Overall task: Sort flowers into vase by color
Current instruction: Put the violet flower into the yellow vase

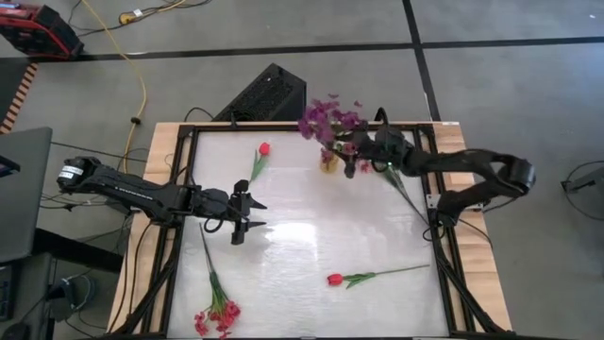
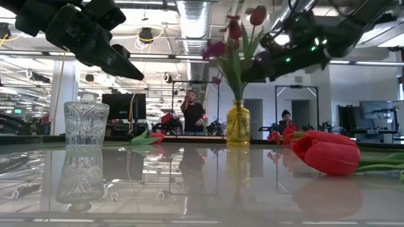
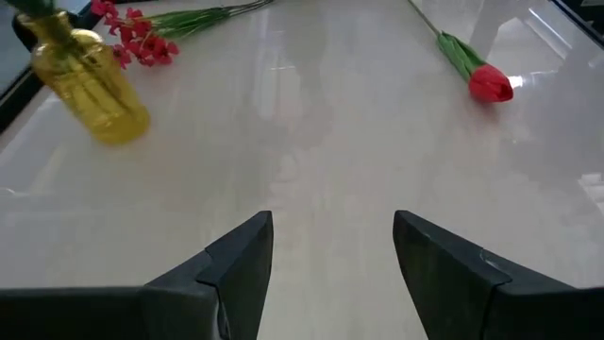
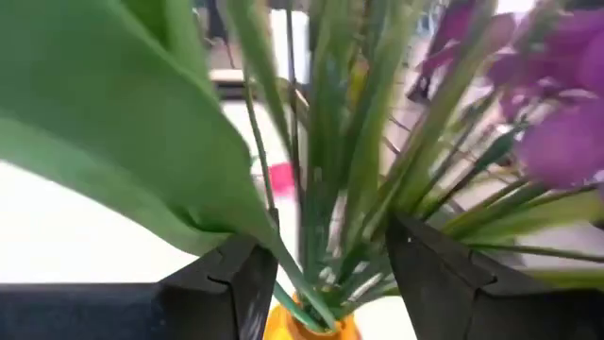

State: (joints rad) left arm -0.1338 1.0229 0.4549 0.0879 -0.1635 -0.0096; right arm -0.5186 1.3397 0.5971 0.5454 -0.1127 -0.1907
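A yellow vase [image 1: 328, 162] stands at the table's far middle and holds purple flowers [image 1: 326, 118] and tulips [image 2: 257, 14]. My right gripper [image 1: 363, 151] is open just above the vase's mouth [image 4: 311, 326], with the green stems [image 4: 326, 170] between its fingers. My left gripper [image 1: 247, 215] is open and empty above the table's left middle. A clear glass vase [image 2: 86, 123] stands below it in the low view. One red tulip [image 1: 264, 149] lies at the far side and another [image 1: 335, 280] at the near right. One pink-red cluster [image 1: 217, 316] lies at the near left and another [image 3: 142, 42] lies beside the yellow vase. My right gripper has the vase's stems between its open fingers, coming at them level from the table's right. A broad green leaf [image 4: 142, 142] lies against one finger [image 4: 250, 264]. I cannot tell whether the fingers touch the stems themselves.
The table's white top has a dark frame [image 1: 444, 246] and a wooden border around it. Bare surface lies in the middle [image 1: 311, 227]. People stand in the room beyond the table [image 2: 192, 113].
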